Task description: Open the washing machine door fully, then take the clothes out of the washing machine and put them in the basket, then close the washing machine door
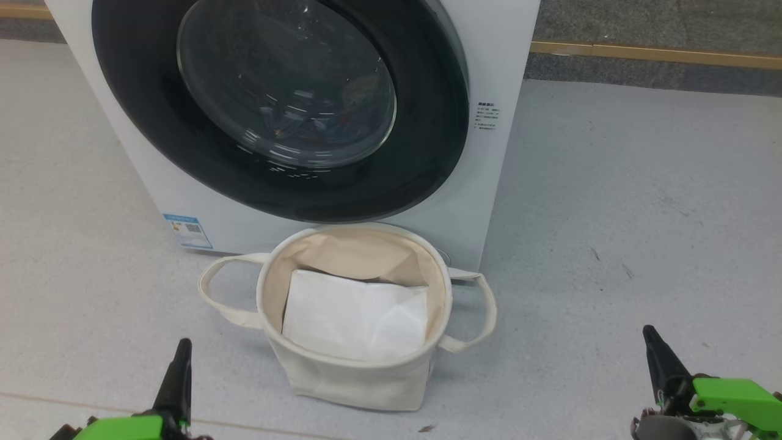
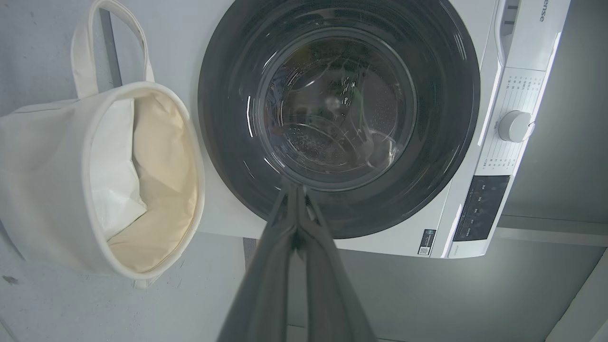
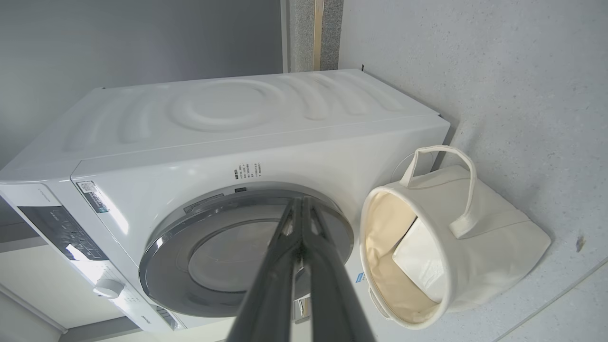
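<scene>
The white washing machine [image 1: 501, 91] stands straight ahead, and the washing machine door [image 1: 140, 122] lies flush against its front, black rim around a glass bowl. Behind the glass the clothes [image 1: 351, 107] show only as dim coloured patches. On the floor, touching the machine's lower front, sits the cream basket [image 1: 263, 293]. My left gripper [image 1: 182, 345] is shut and empty at the lower left, well short of the basket. At the lower right my right gripper [image 1: 647, 333] is likewise shut and empty. The left wrist view has the left gripper [image 2: 293, 187] aimed at the door [image 2: 223, 118].
A folded white flat sheet [image 1: 357, 318] lies inside the basket. The machine's dial [image 2: 514, 126] and dark control panel [image 2: 479, 204] are on its upper front. Grey floor spreads to both sides, with a wall strip [image 1: 654, 54] behind on the right.
</scene>
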